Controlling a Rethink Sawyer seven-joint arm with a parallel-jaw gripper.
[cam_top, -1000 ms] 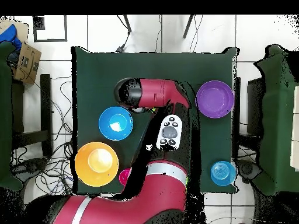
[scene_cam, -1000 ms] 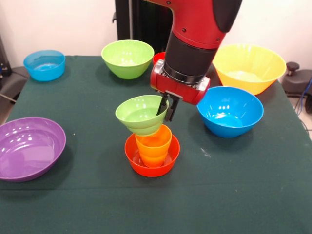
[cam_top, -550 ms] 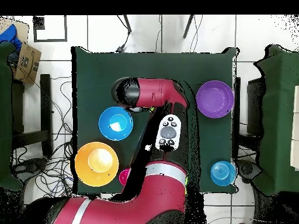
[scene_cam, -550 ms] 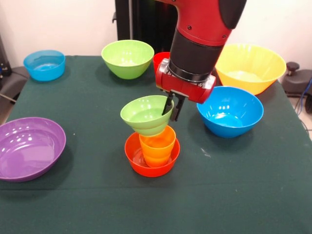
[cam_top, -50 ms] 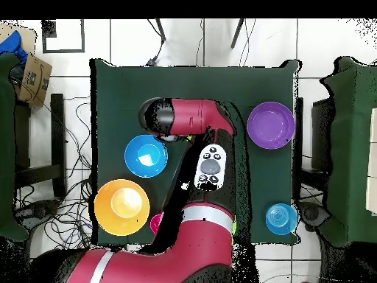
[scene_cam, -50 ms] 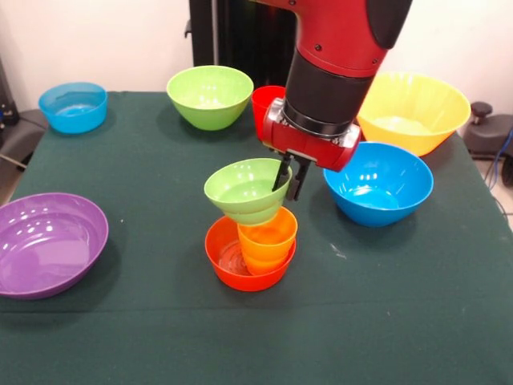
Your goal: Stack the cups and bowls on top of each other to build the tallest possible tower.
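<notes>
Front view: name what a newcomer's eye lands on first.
The red arm's end effector pinches the rim of a small green bowl, tilted on a yellow-orange cup that stands in an orange bowl mid-table. Around them sit a purple bowl at left and a large yellow bowl at far right.

Front view: cup (scene_cam, -50 ms: 268,238) stands in the central bowl (scene_cam, -50 ms: 248,255); a small bowl (scene_cam, -50 ms: 247,190) rests tilted on the cup. Gripper (scene_cam, -50 ms: 288,178) pinches its right rim. 2 bowls (scene_cam, -50 ms: 377,183) (scene_cam, -50 ms: 413,110) lie right, 1 (scene_cam, -50 ms: 52,243) left, 2 (scene_cam, -50 ms: 210,95) (scene_cam, -50 ms: 74,106) behind.
</notes>
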